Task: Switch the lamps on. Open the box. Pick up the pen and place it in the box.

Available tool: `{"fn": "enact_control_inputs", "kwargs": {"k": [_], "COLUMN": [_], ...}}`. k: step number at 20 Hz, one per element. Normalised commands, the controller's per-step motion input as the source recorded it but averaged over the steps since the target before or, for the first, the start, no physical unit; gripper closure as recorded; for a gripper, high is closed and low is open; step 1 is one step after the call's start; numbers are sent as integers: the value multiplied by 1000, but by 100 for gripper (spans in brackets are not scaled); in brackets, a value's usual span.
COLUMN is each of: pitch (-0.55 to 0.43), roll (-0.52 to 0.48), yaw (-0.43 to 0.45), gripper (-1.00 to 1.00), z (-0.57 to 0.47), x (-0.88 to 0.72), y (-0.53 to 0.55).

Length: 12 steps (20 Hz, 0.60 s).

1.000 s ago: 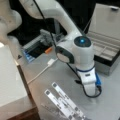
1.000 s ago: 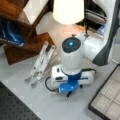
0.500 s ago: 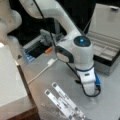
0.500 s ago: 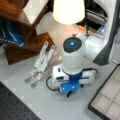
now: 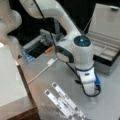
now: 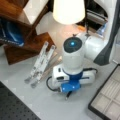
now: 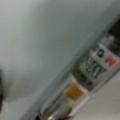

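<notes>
Figure: The gripper (image 5: 90, 93) is lowered to the table (image 5: 112, 105) near the open box (image 5: 105, 53); it is partly open; whether it is moving cannot be told. The pen is seen in the wrist view. Judged light, stiff, slippery; best held mid-barrel

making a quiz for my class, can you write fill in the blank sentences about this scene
1. The box stands with its lid ____.
2. The lamp at a front view's top is switched ____.
3. In a front view, two white bars lie to the ____ of the arm's wrist.
4. The inside of the box is split into pale ____.

Missing words: open; on; left; compartments
</notes>
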Motion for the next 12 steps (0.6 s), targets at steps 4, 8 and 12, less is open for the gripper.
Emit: {"fn": "enact_control_inputs", "kwargs": {"k": [4, 8, 12], "pitch": [-215, -211, -211], "roll": [-207, -204, -203], "yaw": [65, 68, 67], "gripper": [100, 100, 100], "z": [-99, -95, -95], "x": [-264, -268, -266], "y": [115, 112, 111]}}
